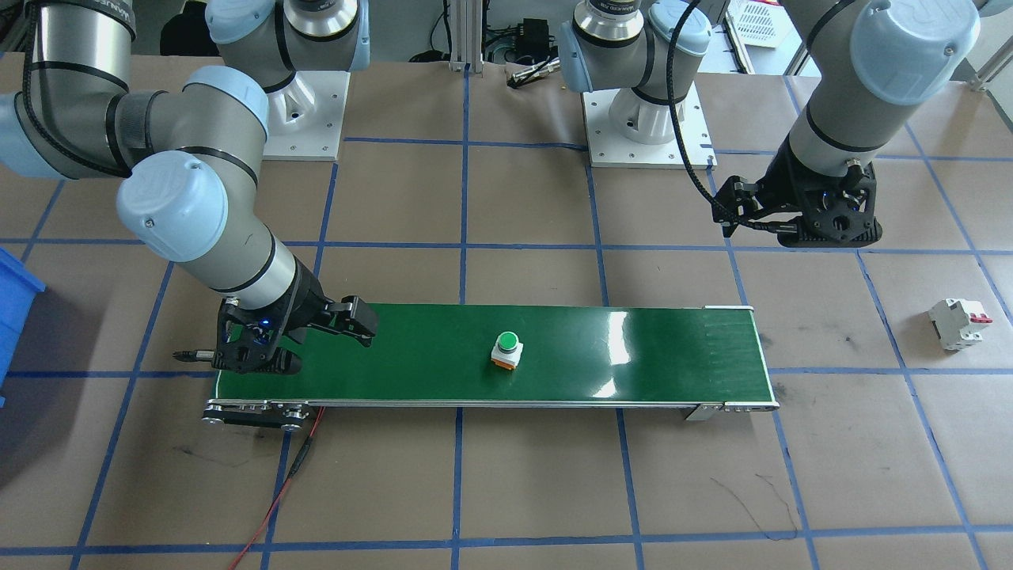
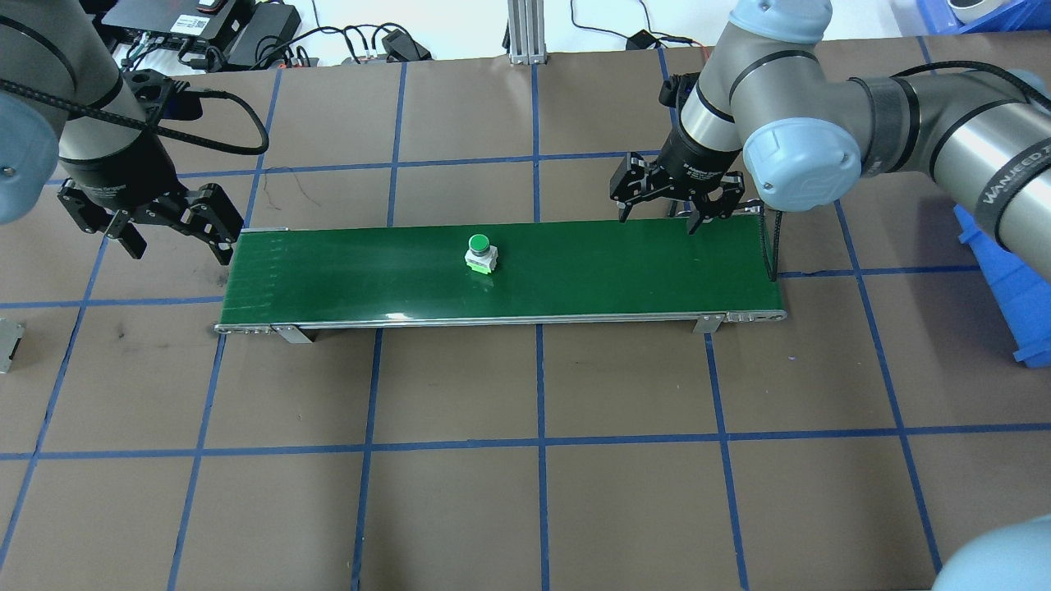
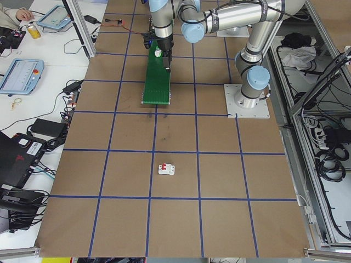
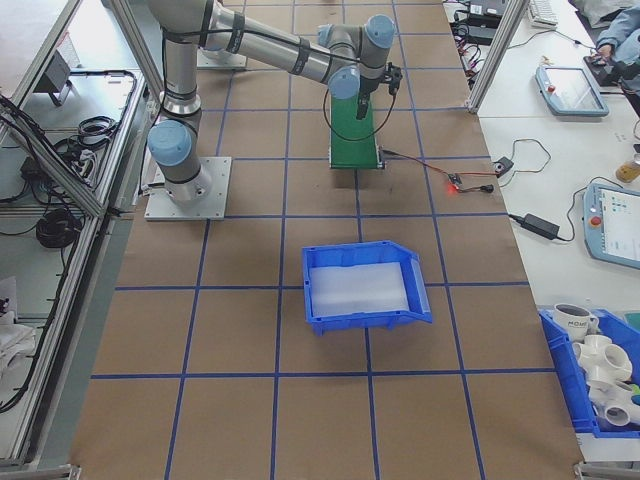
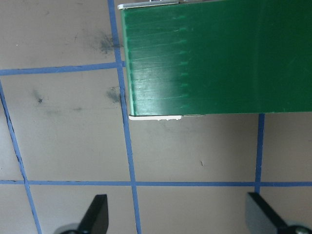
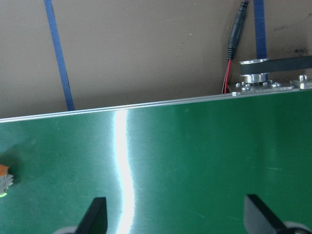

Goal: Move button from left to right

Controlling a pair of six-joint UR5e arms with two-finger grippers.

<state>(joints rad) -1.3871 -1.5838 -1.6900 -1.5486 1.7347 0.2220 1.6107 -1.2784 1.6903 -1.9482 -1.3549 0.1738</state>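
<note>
a brown paper-covered table (image 2: 525, 492) marked into squares by blue tape lines fills the scene. on it lies a long, glossy green conveyor belt (image 2: 575, 279) with a metal frame. a blue plastic bin (image 4: 362, 287) sits on the table well beyond the belt's end on the robot's right. the left gripper (image 2: 156, 222), black and two-fingered, hangs over bare table just off the belt's left end, its fingers (image 5: 95, 214) spread wide with nothing between them. the right gripper (image 2: 675, 197) hangs over the back edge of the belt near its right end, its fingers (image 6: 95, 217) also spread apart and empty. a white boxy circuit breaker with a red lever (image 1: 959, 322) lies on the table, well apart from the belt's left end. the small button with a round green cap, pale body and orange base (image 1: 506, 349) stands upright on the belt, near its middle, touched by neither gripper.
</note>
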